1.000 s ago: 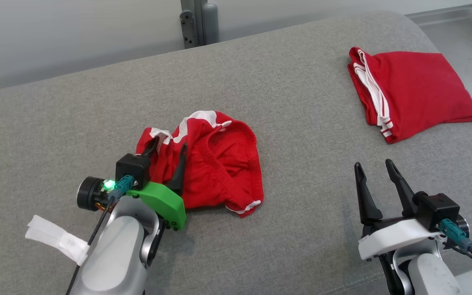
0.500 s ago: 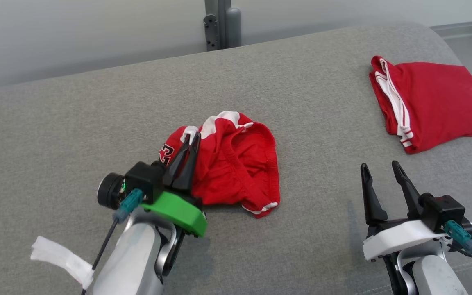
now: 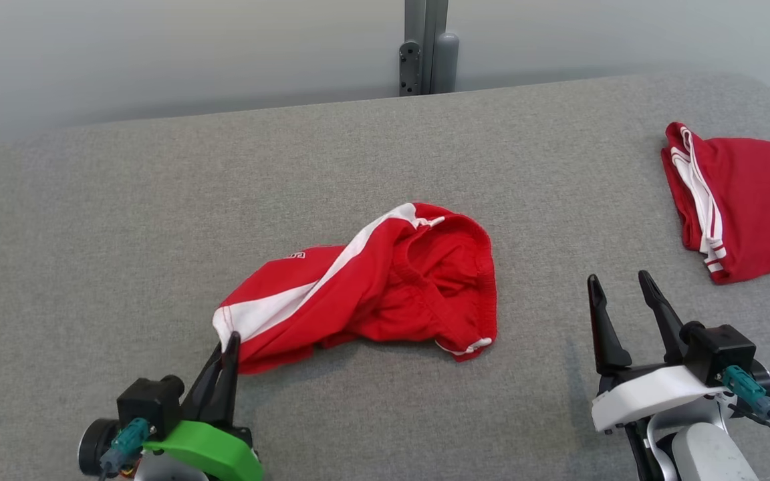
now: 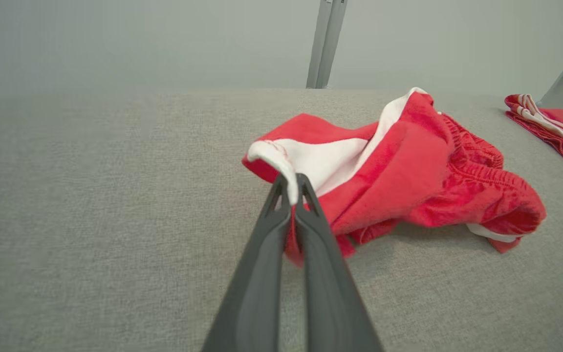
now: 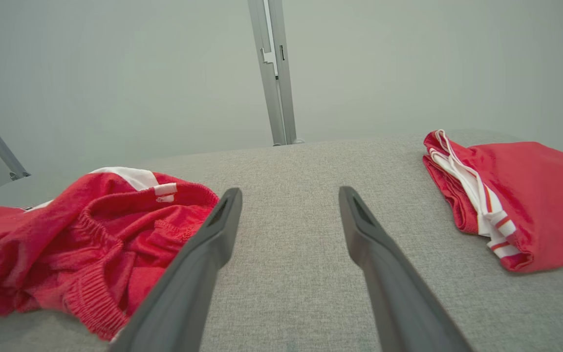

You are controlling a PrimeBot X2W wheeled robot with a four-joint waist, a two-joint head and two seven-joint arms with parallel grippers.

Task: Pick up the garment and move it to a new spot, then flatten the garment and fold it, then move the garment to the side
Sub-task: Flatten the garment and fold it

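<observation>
While clamped tight on a white hem corner, left end effector (image 3: 228, 344) holds the crumpled red shorts with white side stripe (image 3: 385, 287).
Shorts lie mid-way across the grey woven-fabric desk (image 3: 124, 220), one leg stretching toward the fingers; well apart, right end effector (image 3: 615, 284) stands wide and empty, folded red-and-white garment (image 3: 752, 200) beyond it.

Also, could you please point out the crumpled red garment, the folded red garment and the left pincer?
crumpled red garment (image 3: 385, 294), head view, on its red middle.
folded red garment (image 3: 759, 200), head view, on its flat red top.
left pincer (image 3: 228, 342), head view, between its closed fingertips.
</observation>
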